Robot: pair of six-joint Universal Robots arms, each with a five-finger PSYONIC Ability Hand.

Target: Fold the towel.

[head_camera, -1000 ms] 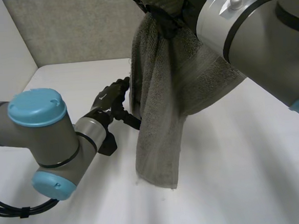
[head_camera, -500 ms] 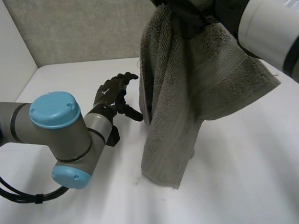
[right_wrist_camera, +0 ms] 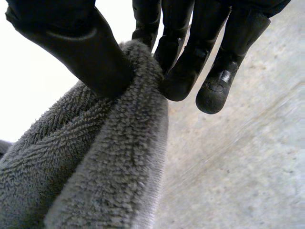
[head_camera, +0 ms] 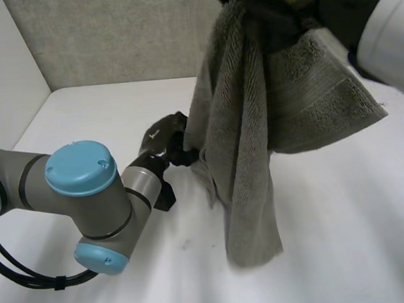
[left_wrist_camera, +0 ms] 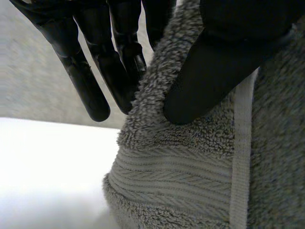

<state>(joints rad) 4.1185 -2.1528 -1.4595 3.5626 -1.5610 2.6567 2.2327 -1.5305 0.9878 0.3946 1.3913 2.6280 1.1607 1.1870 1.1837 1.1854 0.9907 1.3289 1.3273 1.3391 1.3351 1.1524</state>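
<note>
Towel (head_camera: pixel 257 141): grey terry, hanging in the air from the 12 o'clock edge of the head view down toward 6 o'clock, bunched at the top, with one flap spreading out toward 3 o'clock.
Towel lower end: a narrow tail down at the table (head_camera: pixel 347 238); cannot tell whether it touches.
Right hand (right_wrist_camera: pixel 66 38): at the towel's top, 12 o'clock of the cloth. Thumb on one side of a thick fold, fingers (right_wrist_camera: pixel 181 71) on the other, so the fold is pinched and carries the hanging cloth.
Left hand (head_camera: pixel 160 135): at the towel's 9 o'clock edge, about mid-height. Left wrist view shows the thumb pressed on the face of the cloth by its woven band and the fingers behind the edge, gripping that edge.
Left arm (head_camera: pixel 87 194): low over the table at 8 o'clock of the towel.
Right arm (head_camera: pixel 395 34): at 2 o'clock, above the cloth.
Wall panel (head_camera: pixel 111 40): grey, behind the table at 11 o'clock.
</note>
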